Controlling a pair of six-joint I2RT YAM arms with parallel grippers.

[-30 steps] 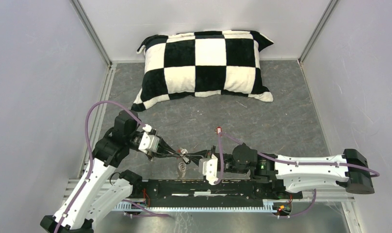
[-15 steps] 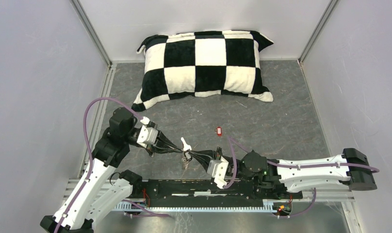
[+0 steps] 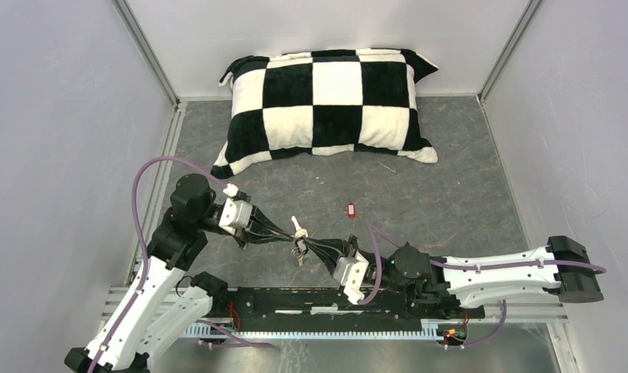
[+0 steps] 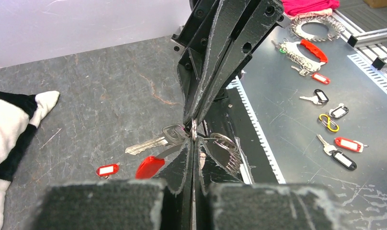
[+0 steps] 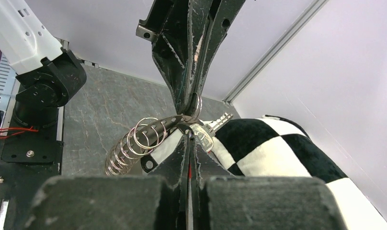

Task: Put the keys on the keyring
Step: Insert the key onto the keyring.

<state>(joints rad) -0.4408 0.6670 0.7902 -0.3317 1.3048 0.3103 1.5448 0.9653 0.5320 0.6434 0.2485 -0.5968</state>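
— Both pincers: seeing them meeting tip to tip high over the desk [image 3: 443, 194], near its front edge, between the two arm bases. Looking closed from where you are?
— Looking closed, yes. Finding the left pincer [image 4: 191, 146] with its jaws pressed flat together, and the right pincer [image 5: 188, 139] likewise, showing no gap in either wrist view.
— Gripping what, though?
— Pinching metal at the shared point. Seeing a small ring [image 5: 195, 107] standing on edge right between the opposing tips. Not managing to tell which pincer is actually holding it.
— Locating the keyring?
— Hanging from that same spot. Seeing its silvery coils [image 5: 134, 143] drooping below and to one side of the tips, and its red section [image 4: 150, 166] peeking out beside the left pincer's finger.
— Spotting any key up there?
— Spotting one key with a silver blade [image 4: 151, 144] sticking out sideways from the meeting point, tucking its head against the tips. Also noticing its blade poking up there in the top view.
— Tracking the red-headed key [image 3: 350, 210]?
— Lying flat on the desk, apart from both pincers, a little farther from the bases, on the side toward the chequered pillow [image 3: 326, 101] resting against the far wall
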